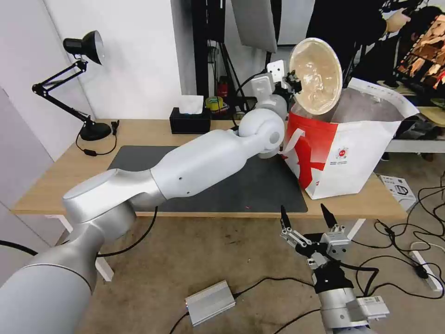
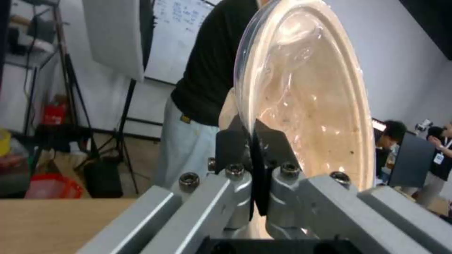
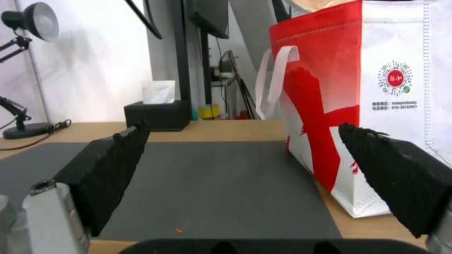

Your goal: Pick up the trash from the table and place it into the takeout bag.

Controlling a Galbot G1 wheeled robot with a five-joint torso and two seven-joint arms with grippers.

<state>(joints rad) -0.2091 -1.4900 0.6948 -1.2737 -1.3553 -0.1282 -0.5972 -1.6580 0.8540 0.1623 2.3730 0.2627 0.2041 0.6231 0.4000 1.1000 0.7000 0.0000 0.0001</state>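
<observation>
Fingers [image 2: 271, 148] of the left gripper [image 1: 293, 82] pinch the shallow beige pulp bowl [image 1: 316, 75] at its left rim, above the white-and-red insulated takeout bag [image 1: 343, 153]; the right gripper [image 1: 308, 218] hangs spread wide.

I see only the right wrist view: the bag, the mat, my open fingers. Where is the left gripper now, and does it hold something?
Observer: The left gripper is raised over the takeout bag's open top, shut on the beige pulp bowl.
Operator: Is the bowl flat?
Observer: No, it stands on edge, pinched at its rim.
Operator: And my right gripper?
Observer: The right gripper is open, above the table's front edge, near the bag.
</observation>
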